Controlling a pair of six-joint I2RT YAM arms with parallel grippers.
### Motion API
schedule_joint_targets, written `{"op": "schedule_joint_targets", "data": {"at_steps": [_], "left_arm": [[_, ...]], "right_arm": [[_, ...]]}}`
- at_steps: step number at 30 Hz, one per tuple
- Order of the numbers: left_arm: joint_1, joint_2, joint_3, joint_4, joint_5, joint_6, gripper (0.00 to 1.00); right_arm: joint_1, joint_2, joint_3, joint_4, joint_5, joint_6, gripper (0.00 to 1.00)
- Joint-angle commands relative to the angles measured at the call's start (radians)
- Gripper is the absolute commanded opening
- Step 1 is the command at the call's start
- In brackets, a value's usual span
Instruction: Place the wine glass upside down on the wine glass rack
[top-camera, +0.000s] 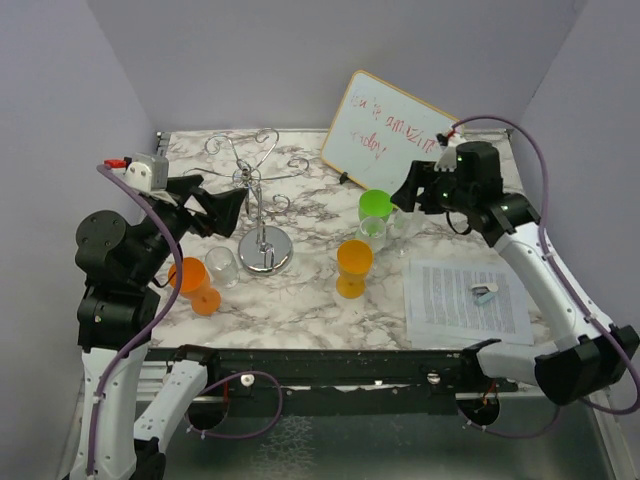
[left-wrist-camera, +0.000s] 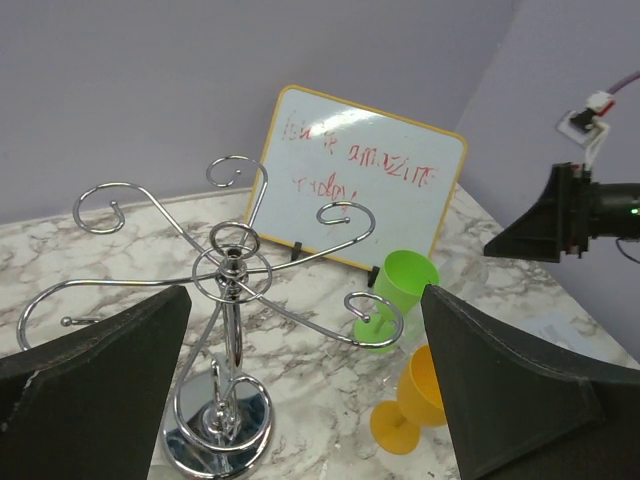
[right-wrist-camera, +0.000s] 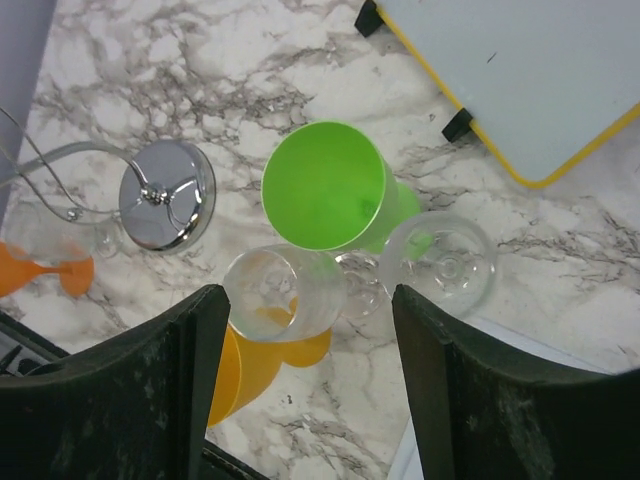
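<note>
**R arm over glass, pick not begun**

Right gripper (right-wrist-camera: 305, 300) hangs w/ jaws well apart, empty. The clear stemmed wine glass (right-wrist-camera: 275, 292) stands upright directly below it, a green plastic cup (right-wrist-camera: 325, 185) just beyond. Left gripper (left-wrist-camera: 305, 300) is spread wide, empty, w/ the thin silver wire rack (left-wrist-camera: 232, 290) just ahead. Next, prob.: move to the green cup and pinch its bowl w/o nudging neighbours.

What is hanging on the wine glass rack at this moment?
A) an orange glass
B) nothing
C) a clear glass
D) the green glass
B: every curled arm of the wine glass rack is bare in the left wrist view, and the green glass stands on the table.
</note>
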Motion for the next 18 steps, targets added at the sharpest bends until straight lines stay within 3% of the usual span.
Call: {"op": "schedule_joint_targets", "data": {"at_steps": [1, 7, 13, 18], "left_arm": [[-0.003, 0.011, -0.019, 0.036, 0.081, -0.021, 0.99], [-0.003, 0.026, -0.024, 0.045, 0.083, -0.025, 0.99], [-0.003, 0.036, -0.016, 0.045, 0.077, -0.024, 0.99], [-0.003, 0.058, -0.006, 0.046, 0.056, -0.027, 0.99]], "right_arm": [[0.106, 0.097, 0.028, -0.026, 0.202, -0.027, 0.69], [0.253, 0.284, 0.165, -0.015, 0.339, -0.091, 0.61], [0.293, 0.452, 0.28, -0.025, 0.405, -0.107, 0.6], [0.321, 0.528, 0.327, -0.082, 0.438, -0.098, 0.52]]}}
